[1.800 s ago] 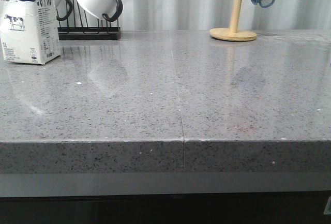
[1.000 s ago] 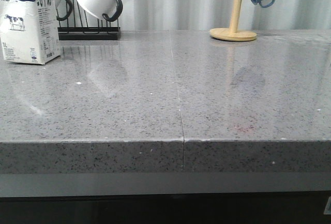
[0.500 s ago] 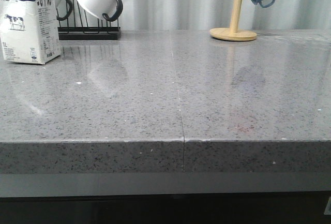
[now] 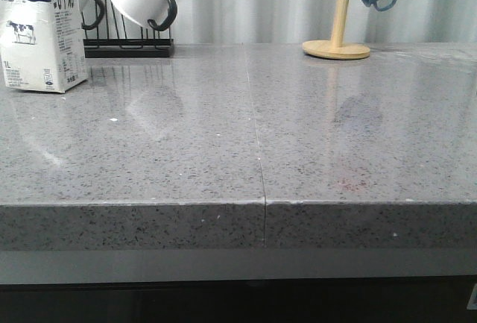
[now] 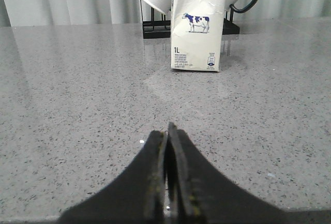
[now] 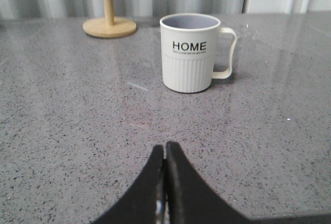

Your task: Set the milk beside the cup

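Not started: milk [image 5: 198,25] upright on table [image 4: 223,136], cup [image 6: 189,52] w/ right arm. Both fingers pairs clenched, empty. Open left fingers [image 5: 168,136] wide, approach straight, grip carton mid-body to avoid tipping.

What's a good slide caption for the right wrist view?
Shut right gripper faces the upright HOME cup on the grey counter.

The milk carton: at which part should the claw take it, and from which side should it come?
Probably grip the milk carton across its flat side walls at mid height, coming level from the front, where the left claw faces it with its jaws shut. It stands upright, and the mug rack close behind blocks the rear.
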Tool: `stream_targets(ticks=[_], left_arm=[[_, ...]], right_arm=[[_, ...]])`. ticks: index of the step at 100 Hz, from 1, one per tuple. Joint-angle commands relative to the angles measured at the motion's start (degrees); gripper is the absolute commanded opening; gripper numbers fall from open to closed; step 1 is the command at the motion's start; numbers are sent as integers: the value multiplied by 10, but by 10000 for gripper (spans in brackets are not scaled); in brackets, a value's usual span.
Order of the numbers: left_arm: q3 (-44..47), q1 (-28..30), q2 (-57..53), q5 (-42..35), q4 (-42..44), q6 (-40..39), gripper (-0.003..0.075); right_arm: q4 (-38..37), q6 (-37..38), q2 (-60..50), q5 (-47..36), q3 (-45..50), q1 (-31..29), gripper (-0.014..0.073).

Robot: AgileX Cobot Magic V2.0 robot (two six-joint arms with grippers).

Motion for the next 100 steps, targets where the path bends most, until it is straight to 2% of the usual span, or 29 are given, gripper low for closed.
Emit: stream_targets(ticks=[1,11,36,43,53,60,78,100], left_arm=[[24,0,-19,-49,-5,-5,-21],[24,0,-19,-49,-5,-5,-21],[24,0,-19,-49,-5,-5,-21],[24,0,-19,-49,-5,-5,-21],[24,0,-19,-49,-5,-5,-21],[24,0,-19,-49,-5,-5,-21],[24,0,-19,-49,-5,-5,-21],[24,0,-19,-49,-5,-5,-21]], right_arm=[[2,2,47,-11,-57,1,-17],[8,2,83,-16,-83,3,-17],[9,2,135,-103,-86,4,3],[9,2,155,-125,-86,4,83],[9,2,186,-166,-86,4,270],[9,2,209,-194,-86,4,333],[9,-11,275,-289,-86,1,321],[19,-24,360,-390,-86,-41,321]])
